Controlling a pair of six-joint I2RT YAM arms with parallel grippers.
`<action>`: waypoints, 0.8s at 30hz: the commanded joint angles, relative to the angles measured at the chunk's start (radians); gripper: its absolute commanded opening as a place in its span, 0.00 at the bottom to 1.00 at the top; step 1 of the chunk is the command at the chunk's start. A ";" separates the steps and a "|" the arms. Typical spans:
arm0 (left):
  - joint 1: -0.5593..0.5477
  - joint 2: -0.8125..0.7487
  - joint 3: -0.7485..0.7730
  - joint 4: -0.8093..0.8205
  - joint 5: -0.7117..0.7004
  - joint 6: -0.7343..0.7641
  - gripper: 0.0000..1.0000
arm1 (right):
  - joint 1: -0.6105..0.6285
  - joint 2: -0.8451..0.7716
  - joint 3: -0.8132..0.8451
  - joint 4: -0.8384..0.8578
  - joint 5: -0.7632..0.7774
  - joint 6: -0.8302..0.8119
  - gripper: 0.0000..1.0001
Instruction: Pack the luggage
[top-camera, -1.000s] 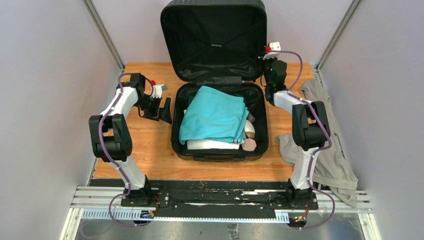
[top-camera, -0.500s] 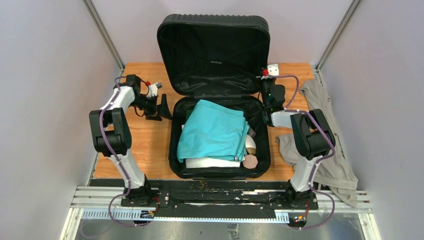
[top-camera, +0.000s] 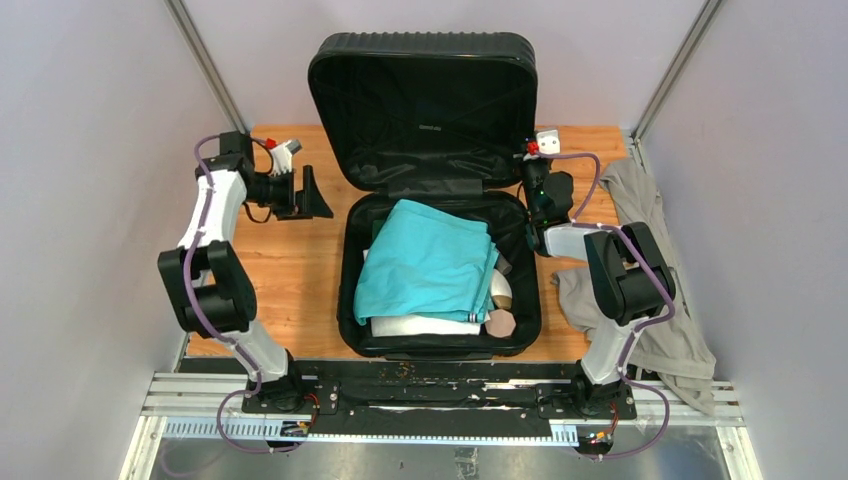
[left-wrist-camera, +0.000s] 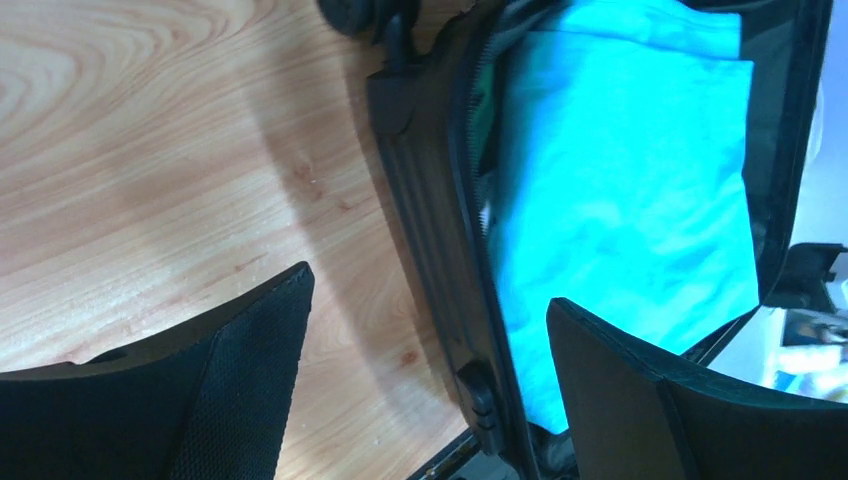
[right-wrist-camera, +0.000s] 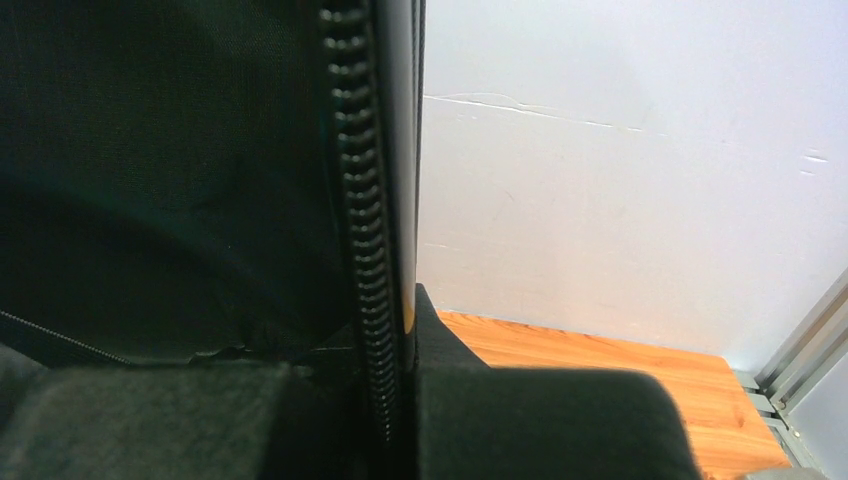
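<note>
The luggage (top-camera: 425, 100) is a black ribbed suitcase lying open mid-table, its lid standing up behind the base. A folded teal garment (top-camera: 425, 260) lies in the base on white cloth. My right gripper (top-camera: 532, 188) is shut on the lid's right edge; in the right wrist view the zipper edge (right-wrist-camera: 355, 150) runs between its fingers (right-wrist-camera: 395, 330). My left gripper (top-camera: 308, 192) is open and empty, left of the lid's hinge corner. In the left wrist view its jaws (left-wrist-camera: 430, 290) frame the suitcase wall (left-wrist-camera: 430, 150) and the teal garment (left-wrist-camera: 620, 170).
A grey-green garment (top-camera: 650, 290) lies crumpled on the table's right edge beside my right arm. A beige item (top-camera: 500, 322) sits in the base's near right corner. Bare wooden table (top-camera: 290, 280) lies left of the suitcase. Grey walls close in on both sides.
The lid has tipped forward toward me with my right gripper on its edge. My left gripper has moved up.
</note>
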 joint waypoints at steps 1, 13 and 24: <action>-0.072 -0.061 -0.032 -0.031 0.011 0.034 0.89 | 0.050 -0.026 -0.037 0.046 -0.103 0.016 0.00; -0.135 0.073 -0.142 0.131 -0.167 -0.069 0.54 | 0.054 -0.062 -0.161 0.149 -0.082 0.034 0.00; -0.163 0.300 0.092 0.346 -0.230 -0.339 0.00 | 0.069 -0.016 -0.099 0.163 -0.135 0.033 0.00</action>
